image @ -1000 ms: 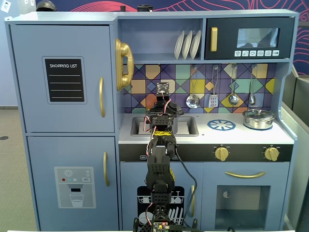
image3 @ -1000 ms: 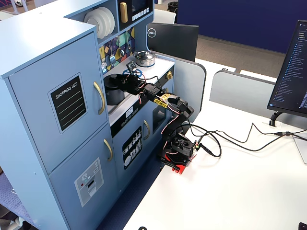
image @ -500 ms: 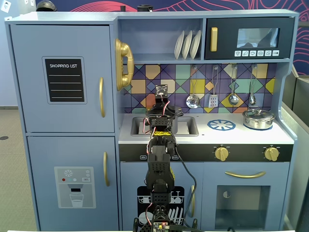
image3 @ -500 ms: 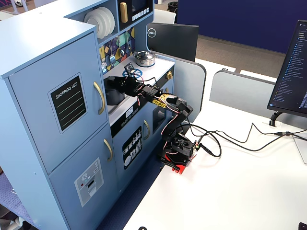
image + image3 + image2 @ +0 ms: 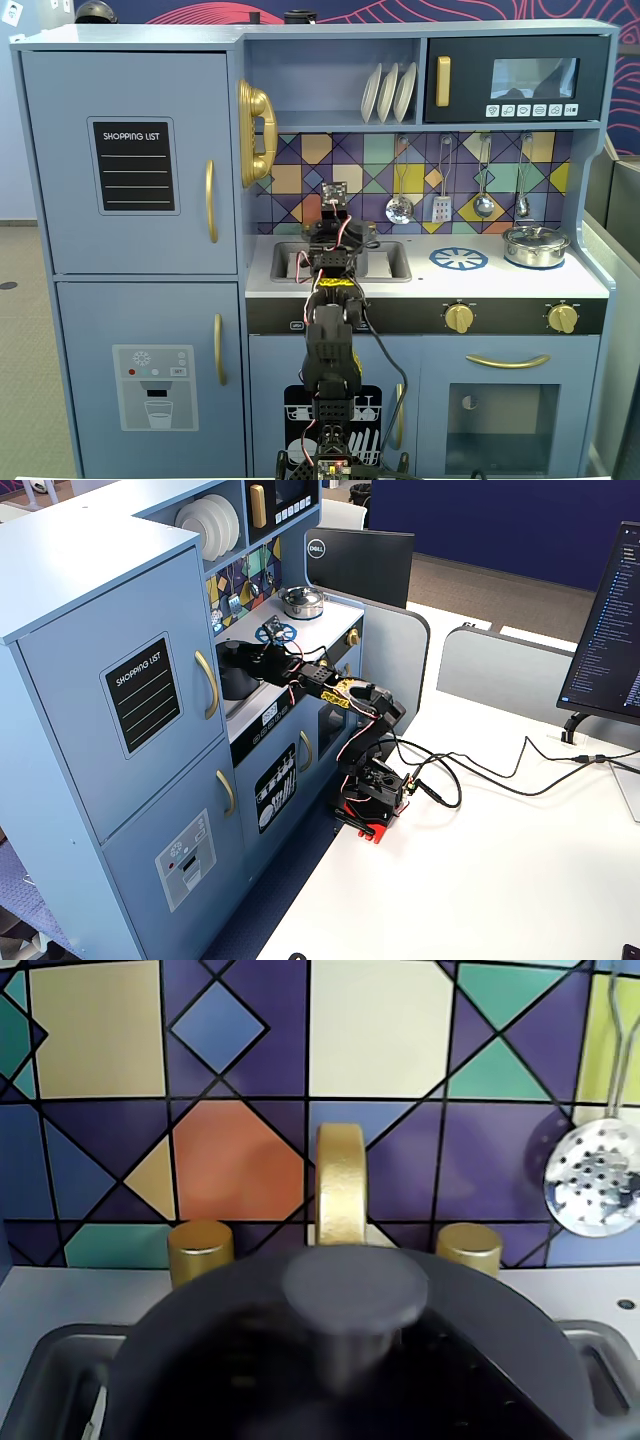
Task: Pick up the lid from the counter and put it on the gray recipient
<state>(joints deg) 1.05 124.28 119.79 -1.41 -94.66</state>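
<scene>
In the wrist view the dark gray lid (image 5: 500, 1340) fills the lower half, and its round knob (image 5: 355, 1285) is close to the lens. My gripper (image 5: 350, 1365) is shut on the lid at the knob's stem; its dark fingers blur into the lid. From the side, my gripper (image 5: 257, 661) reaches over the gray recipient (image 5: 231, 680), which stands in the sink. There the lid and the pot merge into one dark shape. From the front, the arm (image 5: 330, 330) hides the pot.
A gold faucet (image 5: 342, 1185) and two gold taps (image 5: 200, 1250) stand just behind the lid, against the tiled wall. A skimmer (image 5: 595, 1165) hangs at the right. The shiny silver pot (image 5: 535, 245) sits at the counter's right end, past the blue burner (image 5: 459, 259).
In the side view the arm has come down a little above the gray pot, carrying the lid. The burner is now uncovered.
</scene>
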